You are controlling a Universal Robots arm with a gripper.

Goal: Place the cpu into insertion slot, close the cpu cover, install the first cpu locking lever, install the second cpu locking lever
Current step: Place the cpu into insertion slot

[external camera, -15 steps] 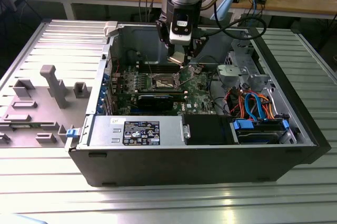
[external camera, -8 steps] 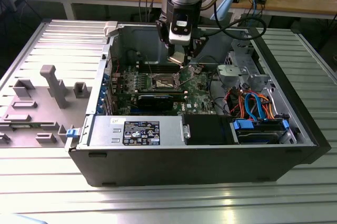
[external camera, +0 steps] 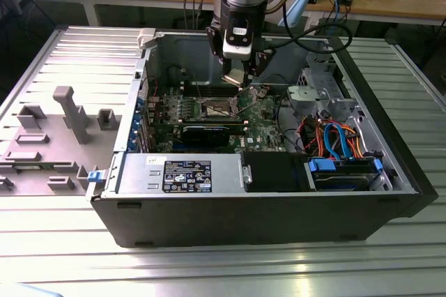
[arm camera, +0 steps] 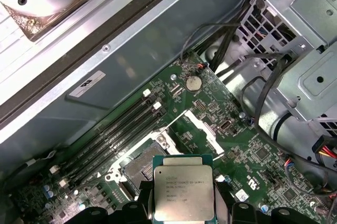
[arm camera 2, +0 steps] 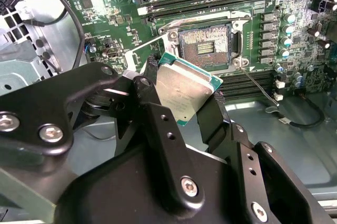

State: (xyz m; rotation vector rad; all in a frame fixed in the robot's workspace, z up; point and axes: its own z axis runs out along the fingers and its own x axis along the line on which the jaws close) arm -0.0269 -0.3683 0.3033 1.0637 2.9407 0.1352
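The two black metal fingers (arm camera 2: pixel 213 116) are closed a narrow way and pinch the small flat square chip with a dull grey metal top (arm camera 2: pixel 181 90) by two of its sides. The chip has a thin green edge and looks smooth and a bit scratched. It hangs in the air, tilted, above the green board (arm camera: pixel 263 155), close to the small square socket with a dark middle and a shiny metal rim (arm camera 2: pixel 205 48). The chip is not in the socket; the socket is bare inside. In the first wrist view the chip (arm camera: pixel 184 187) sits between the fingers with the socket (arm camera: pixel 139 166) just past it.

The thin silver frame plate with a square window (arm camera: pixel 202 129) is flipped open beside the socket.

Long thin black slots (arm camera: pixel 116 134) run next to the socket. A round silver battery (arm camera: pixel 195 82) lies on the board. A big grey metal cage with holes (arm camera: pixel 305 77) stands nearby, with black wires near it.

The silver robot arm (external camera: pixel 244 4) reaches down into the open black computer box (external camera: pixel 244 220), which lies on a ribbed metal desk (external camera: pixel 279 262).
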